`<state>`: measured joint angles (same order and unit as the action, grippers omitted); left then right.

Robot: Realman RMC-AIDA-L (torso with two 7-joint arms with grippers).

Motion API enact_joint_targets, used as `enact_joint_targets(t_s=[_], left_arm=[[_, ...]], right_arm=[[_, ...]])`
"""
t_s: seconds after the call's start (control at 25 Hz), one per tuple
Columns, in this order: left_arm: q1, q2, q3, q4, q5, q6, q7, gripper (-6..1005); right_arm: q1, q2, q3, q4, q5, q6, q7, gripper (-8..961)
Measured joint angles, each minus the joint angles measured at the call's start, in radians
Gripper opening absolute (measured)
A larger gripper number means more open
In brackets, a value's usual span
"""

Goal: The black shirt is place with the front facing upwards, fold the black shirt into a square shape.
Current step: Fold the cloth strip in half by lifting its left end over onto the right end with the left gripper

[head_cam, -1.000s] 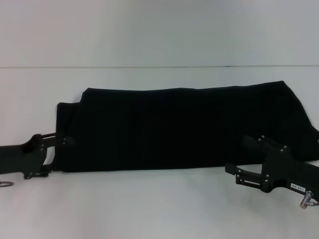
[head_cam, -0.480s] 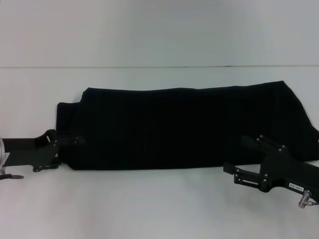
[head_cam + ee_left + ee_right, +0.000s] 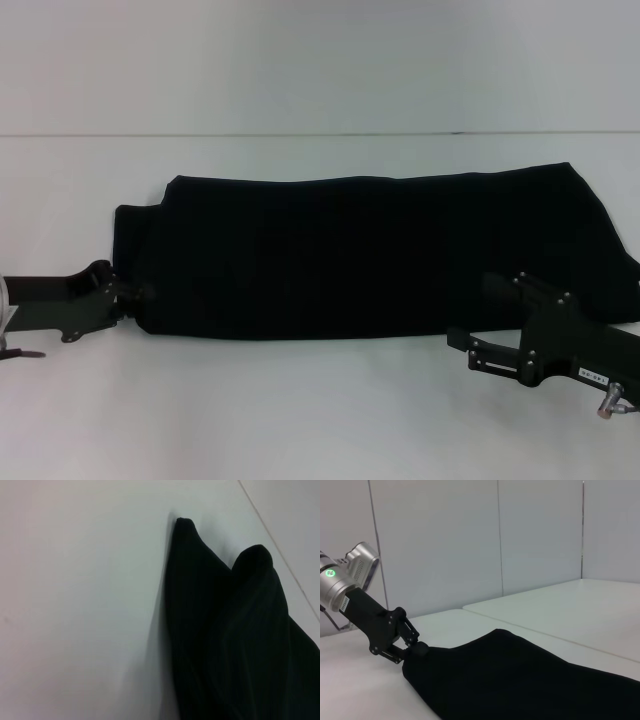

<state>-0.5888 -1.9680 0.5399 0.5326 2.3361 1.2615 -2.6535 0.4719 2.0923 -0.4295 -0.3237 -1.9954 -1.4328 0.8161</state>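
- While the black shirt [image 3: 370,255] lies as a long folded band across the centre of the head view, no lettering shows on it.
- Left gripper [image 3: 135,294], lower left of the frame: jaws closing on the band's near left corner, as the right wrist view confirms [image 3: 417,649].
- Right gripper [image 3: 497,287], lower right: at the band's near right edge; its jaws are open.
- Step judged: the crosswise fold; next, the left end needs carrying over toward the right end.
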Motion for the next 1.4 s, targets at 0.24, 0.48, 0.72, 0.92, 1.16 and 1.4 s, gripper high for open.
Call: enact_joint_targets(t_s=[0.24, 0.48, 0.72, 0.92, 1.16, 1.4], left_arm=[[0.0, -0.001, -0.001, 0.004, -0.004, -0.002, 0.015, 149], [0.0, -0.006, -0.01, 0.005, -0.022, -0.005, 0.045, 98], [-0.002, -0.006, -0.011, 0.006, -0.044, -0.011, 0.068, 64], [0.011, 0.012, -0.039, 0.014, -0.054, -0.019, 0.081, 62], [0.038, 0.063, -0.128, 0.018, -0.047, -0.022, 0.102, 61], [0.079, 0.117, -0.204, 0.059, -0.032, -0.034, 0.095, 62]], right_arm=[[0.002, 0.0, -0.026, 0.0, -0.003, 0.014, 0.003, 935], [0.003, 0.0, -0.069, 0.0, -0.003, 0.064, 0.026, 934], [0.006, 0.0, -0.073, 0.0, -0.003, 0.069, 0.027, 928], [0.009, -0.001, -0.067, 0.0, 0.001, 0.065, 0.029, 926], [0.014, -0.002, -0.065, -0.006, 0.003, 0.064, 0.056, 927], [0.015, -0.005, -0.063, -0.007, 0.004, 0.069, 0.063, 927]])
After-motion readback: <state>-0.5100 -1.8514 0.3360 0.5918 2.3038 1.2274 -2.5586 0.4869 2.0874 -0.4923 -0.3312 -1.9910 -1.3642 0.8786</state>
